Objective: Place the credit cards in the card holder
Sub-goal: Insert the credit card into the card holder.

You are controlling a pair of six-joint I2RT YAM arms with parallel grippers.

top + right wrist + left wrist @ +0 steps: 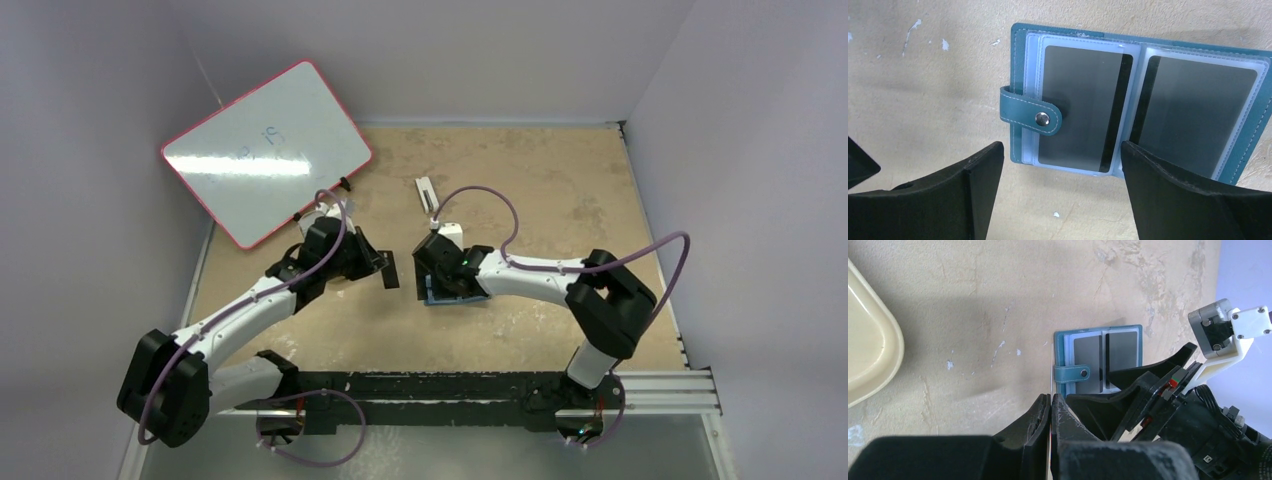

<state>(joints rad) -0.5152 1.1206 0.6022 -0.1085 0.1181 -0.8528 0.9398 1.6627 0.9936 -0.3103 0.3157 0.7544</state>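
Open flat on table (560,180): card holder (1020,75), two pocketed cards (1083,105) inside. Spread wide just above: right gripper (1060,150). Pinching held card (390,270) edge-on: left gripper (1050,400). Risks: strap (1028,112) blocking pocket mouth; holder sliding unpinned; card slipping.

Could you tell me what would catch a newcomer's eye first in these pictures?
The teal card holder lies open mid-table, grey cards in both clear pockets, beneath the open right gripper. Beside it the left gripper pinches a third card, and a red-framed whiteboard sits at the back left.
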